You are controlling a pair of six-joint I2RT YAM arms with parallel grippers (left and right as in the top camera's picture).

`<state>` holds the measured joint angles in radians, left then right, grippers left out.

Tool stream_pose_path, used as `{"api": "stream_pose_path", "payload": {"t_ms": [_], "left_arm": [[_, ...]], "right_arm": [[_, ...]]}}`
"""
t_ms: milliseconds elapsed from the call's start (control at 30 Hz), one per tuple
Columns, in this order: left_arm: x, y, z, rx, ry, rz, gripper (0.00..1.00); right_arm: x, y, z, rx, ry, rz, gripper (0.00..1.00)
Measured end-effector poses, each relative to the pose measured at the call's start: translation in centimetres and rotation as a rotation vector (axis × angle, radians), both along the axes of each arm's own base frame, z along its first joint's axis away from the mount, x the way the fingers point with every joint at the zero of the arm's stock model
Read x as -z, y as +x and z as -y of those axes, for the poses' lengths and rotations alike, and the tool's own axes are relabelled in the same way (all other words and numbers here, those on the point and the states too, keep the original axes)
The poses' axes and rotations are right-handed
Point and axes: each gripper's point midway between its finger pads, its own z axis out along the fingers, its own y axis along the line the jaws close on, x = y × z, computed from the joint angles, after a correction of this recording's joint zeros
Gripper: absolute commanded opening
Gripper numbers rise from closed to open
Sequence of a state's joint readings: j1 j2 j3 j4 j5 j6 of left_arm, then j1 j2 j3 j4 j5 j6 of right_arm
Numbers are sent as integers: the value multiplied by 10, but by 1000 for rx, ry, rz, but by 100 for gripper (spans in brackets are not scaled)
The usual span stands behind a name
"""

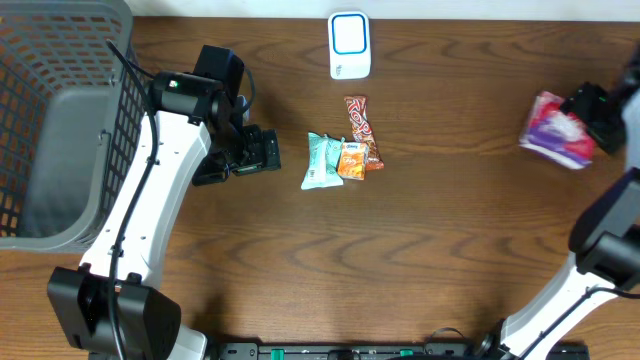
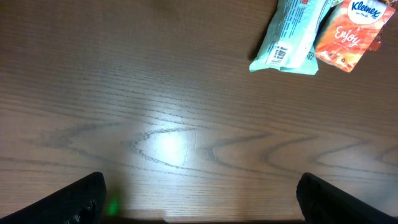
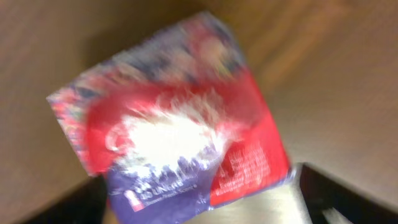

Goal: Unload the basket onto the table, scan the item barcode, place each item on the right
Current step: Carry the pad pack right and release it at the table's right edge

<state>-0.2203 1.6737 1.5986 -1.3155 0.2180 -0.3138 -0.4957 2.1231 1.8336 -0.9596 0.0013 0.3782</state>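
Observation:
A purple and red packet point(image 1: 555, 132) lies at the table's far right. In the right wrist view the packet point(image 3: 180, 124) is blurred and fills the space just ahead of my right gripper point(image 3: 199, 202), whose jaws stand wide, one on each side of its lower end. That right gripper point(image 1: 578, 113) is open. The white scanner point(image 1: 349, 45) sits at the back middle. My left gripper point(image 1: 270, 152) is open and empty over bare wood, left of a teal packet point(image 2: 289, 37) whose barcode faces up.
A teal packet point(image 1: 322, 162), an orange Kleenex pack point(image 1: 350, 160) and a brown candy bar point(image 1: 360, 125) lie together mid-table. A grey mesh basket point(image 1: 60, 100) fills the left side, beside the left arm.

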Motion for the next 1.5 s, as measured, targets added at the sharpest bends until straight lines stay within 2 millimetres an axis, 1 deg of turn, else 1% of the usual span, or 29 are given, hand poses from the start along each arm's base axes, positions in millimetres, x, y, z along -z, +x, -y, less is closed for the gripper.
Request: {"api": "stream_pose_path", "payload": {"t_ms": [100,167,200,267,300,333,400,433,567,667,733,833,867,933,1000,1033,1067,1100,1133,1167,1233,1267,1300,1333,1367,1400,1433,1467,1500], "left_arm": [[0,0,0,0,0,0,98],[0,0,0,0,0,0,98],[0,0,0,0,0,0,98],[0,0,0,0,0,0,98],[0,0,0,0,0,0,98],[0,0,0,0,0,0,98],[0,0,0,0,0,0,98],[0,0,0,0,0,0,98],[0,0,0,0,0,0,98],[0,0,0,0,0,0,98],[0,0,0,0,0,0,98],[0,0,0,0,0,0,98],[0,0,0,0,0,0,98],[0,0,0,0,0,-1,98],[0,0,0,0,0,0,98],[0,0,0,0,0,0,98],[0,0,0,0,0,0,98],[0,0,0,0,0,0,98],[0,0,0,0,0,0,98],[0,0,0,0,0,0,98],[0,0,0,0,0,0,98],[0,0,0,0,0,0,98],[0,0,0,0,0,0,98],[0,0,0,0,0,0,98],[0,0,0,0,0,0,98],[0,0,0,0,0,0,98],[0,0,0,0,0,0,98],[0,0,0,0,0,0,98],[0,0,0,0,0,0,98]], "right_arm": [[0,-9,13,19,69,33,99],[-2,-7,11,3,124,73,98],[-4,-4,8,-13,152,97,93],[-9,7,-10,-76,227,154,68],[-11,11,-19,-102,248,169,58],[-12,15,-27,-129,266,180,38],[-15,23,-46,-189,285,190,12],[-16,27,-57,-218,289,191,1],[-14,39,-99,-322,265,154,1],[-8,44,-119,-370,191,101,1],[0,44,-123,-388,99,55,1],[16,41,-121,-390,-10,5,1],[24,38,-118,-384,-45,-13,1],[42,26,-107,-360,-106,-66,1],[56,16,-89,-322,-178,-105,1],[62,7,-76,-294,-215,-138,1],[63,1,-67,-276,-235,-157,2],[62,-6,-52,-244,-274,-182,4],[61,-9,-45,-228,-291,-192,7],[58,-15,-31,-201,-323,-215,10],[50,-27,-11,-167,-362,-263,13],[46,-30,-7,-159,-370,-274,14],[38,-32,0,-152,-383,-288,15],[27,-29,4,-146,-394,-284,18],[18,-24,6,-146,-399,-272,22],[6,-16,4,-155,-397,-248,29],[-9,-1,-3,-173,-381,-193,34],[-19,11,-13,-199,-349,-144,38],[-24,22,-26,-234,-297,-91,43]]}}
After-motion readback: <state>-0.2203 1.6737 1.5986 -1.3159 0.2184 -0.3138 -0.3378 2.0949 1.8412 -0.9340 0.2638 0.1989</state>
